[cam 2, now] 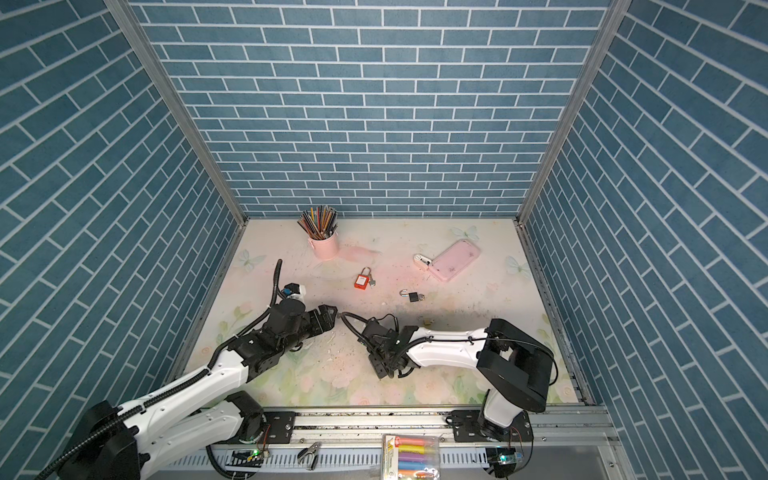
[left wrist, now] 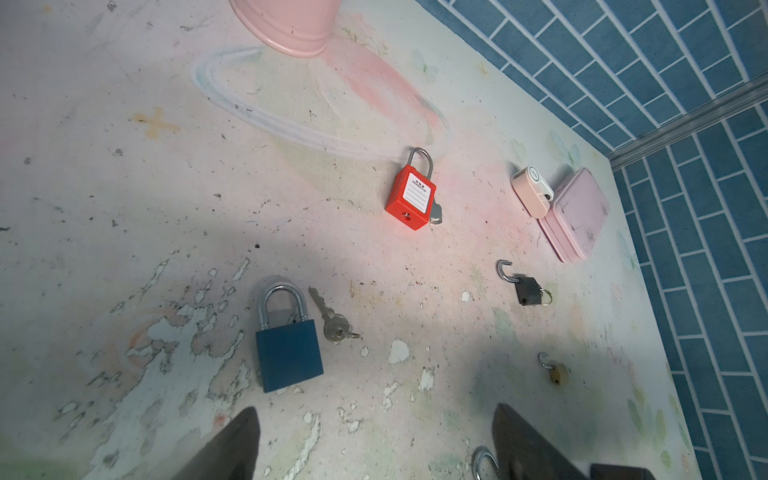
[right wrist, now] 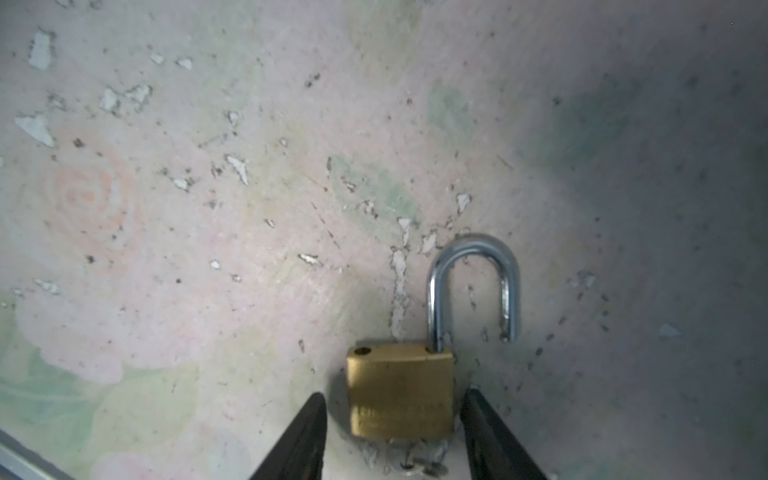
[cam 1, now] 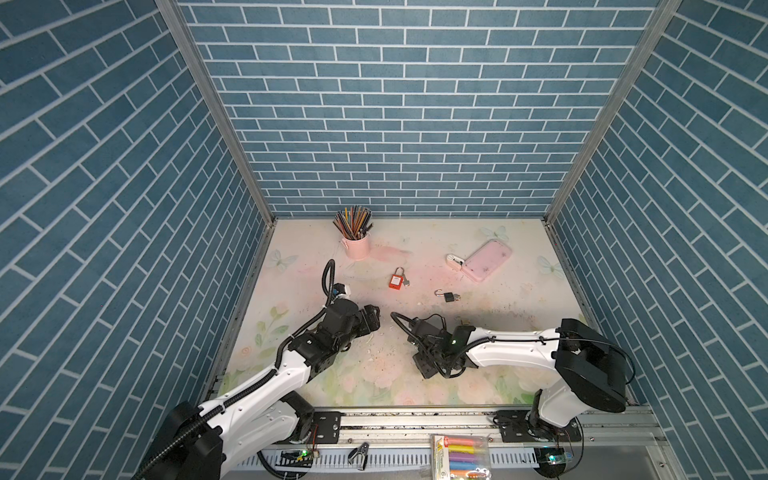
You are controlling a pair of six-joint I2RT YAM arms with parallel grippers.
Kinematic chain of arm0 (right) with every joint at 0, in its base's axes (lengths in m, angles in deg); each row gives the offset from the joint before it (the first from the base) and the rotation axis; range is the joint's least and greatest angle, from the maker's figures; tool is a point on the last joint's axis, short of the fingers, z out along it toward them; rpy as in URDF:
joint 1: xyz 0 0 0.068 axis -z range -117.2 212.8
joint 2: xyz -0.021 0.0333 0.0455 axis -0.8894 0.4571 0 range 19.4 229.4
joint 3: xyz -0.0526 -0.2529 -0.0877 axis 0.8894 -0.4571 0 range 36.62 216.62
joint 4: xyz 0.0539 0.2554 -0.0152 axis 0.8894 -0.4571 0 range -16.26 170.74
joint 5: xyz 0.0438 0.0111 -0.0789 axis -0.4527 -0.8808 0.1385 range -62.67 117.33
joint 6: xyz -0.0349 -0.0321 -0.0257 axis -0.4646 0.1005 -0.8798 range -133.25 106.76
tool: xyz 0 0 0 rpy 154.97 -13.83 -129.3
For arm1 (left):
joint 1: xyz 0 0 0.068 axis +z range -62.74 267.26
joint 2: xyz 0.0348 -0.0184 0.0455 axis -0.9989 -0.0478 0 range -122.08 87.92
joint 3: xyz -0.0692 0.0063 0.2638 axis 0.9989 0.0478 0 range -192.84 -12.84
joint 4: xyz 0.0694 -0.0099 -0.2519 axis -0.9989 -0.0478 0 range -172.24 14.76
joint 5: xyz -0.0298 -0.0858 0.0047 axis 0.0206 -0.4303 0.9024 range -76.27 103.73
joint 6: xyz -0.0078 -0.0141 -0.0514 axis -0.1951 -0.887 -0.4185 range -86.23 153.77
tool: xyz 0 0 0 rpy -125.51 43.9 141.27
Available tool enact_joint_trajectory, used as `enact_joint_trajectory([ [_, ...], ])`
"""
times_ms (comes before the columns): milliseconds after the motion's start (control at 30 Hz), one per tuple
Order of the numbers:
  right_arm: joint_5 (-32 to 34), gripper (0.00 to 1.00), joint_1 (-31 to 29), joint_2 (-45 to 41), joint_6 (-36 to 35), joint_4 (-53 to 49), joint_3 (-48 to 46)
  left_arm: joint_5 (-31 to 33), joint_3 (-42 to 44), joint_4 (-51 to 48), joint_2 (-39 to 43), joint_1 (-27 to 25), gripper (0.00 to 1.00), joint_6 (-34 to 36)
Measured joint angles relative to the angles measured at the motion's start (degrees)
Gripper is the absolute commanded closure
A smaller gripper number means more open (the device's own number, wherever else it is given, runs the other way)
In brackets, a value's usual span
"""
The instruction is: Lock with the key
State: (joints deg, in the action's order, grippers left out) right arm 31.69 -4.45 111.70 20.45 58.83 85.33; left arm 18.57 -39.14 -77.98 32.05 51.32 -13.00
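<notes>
Currently the right jaws straddle the brass padlock (right wrist: 401, 395) on the counter (right wrist: 187, 232). In the right wrist view its body sits between the two black fingers (right wrist: 305, 444), nearer one than the other. A sliver of counter shows on either side, so the jaws stand partly open and do not visibly pinch it. The padlock's steel shackle (right wrist: 473, 270) is raised and swung clear of its second hole, pointing straight ahead of the jaws. At the body's base, deep between the fingers, a key ring (right wrist: 415, 463) shows — too blurred to tell whether a key sits in the keyhole. In both top views the right arm (cam 1: 511, 345) hides this padlock beneath its wrist.

The left jaws are spread wide, their fingers (left wrist: 237, 444) far apart in the left wrist view. Ahead of them, on the side of that finger, a blue padlock (left wrist: 289, 357) lies flat with its shackle closed and a loose key (left wrist: 330, 322) just beside it. Farther ahead lies a red padlock (left wrist: 411, 195), and beyond that a pink cup (left wrist: 286, 25). Toward the other finger's side lie a black padlock (left wrist: 528, 289) with its shackle open and a small brass padlock (left wrist: 556, 374), well apart from each other — farther out still, a pink case (left wrist: 575, 216) touches a white gadget (left wrist: 532, 191).
</notes>
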Motion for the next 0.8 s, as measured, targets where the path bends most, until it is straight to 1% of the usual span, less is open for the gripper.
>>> enact_joint_trajectory([
  [267,0.4,0.55,0.0,1.9,0.6,0.4,1.6,0.0,0.0,0.0,0.1,0.0,0.12,0.0],
  [533,0.4,0.68,0.0,5.0,0.6,0.5,5.3,0.3,0.4,-0.1,0.9,0.0,0.12,0.0],
  [667,0.2,0.68,0.0,6.9,0.6,0.4,7.5,1.6,0.5,-0.5,1.9,0.0,0.12,-0.1],
  [800,0.1,0.67,0.4,10.6,0.6,0.3,12.0,3.3,0.5,-1.5,3.1,0.0,0.12,-0.4],
])
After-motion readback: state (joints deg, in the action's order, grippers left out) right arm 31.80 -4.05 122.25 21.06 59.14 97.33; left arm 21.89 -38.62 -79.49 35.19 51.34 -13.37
